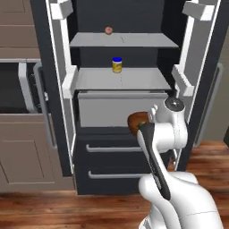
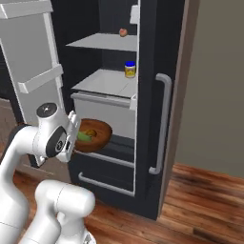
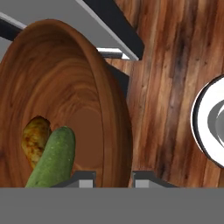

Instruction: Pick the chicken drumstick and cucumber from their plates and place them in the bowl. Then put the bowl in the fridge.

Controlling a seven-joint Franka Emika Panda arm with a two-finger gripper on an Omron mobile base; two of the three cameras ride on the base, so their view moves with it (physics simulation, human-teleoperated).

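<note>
the round brown wooden bowl (image 3: 65, 100), stiff and probably light, is pinched at its rim by the fingers (image 3: 113, 177); tilting is best avoided, since the green cucumber (image 3: 52, 159) could roll.

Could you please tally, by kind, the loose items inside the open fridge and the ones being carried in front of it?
Jars: 1, the yellow jar
Round fruit: 1, the small reddish fruit
Bowls: 1, the bowl
Cucumbers: 1, the cucumber
Drumsticks: 1, the chicken drumstick
Total: 5
</note>
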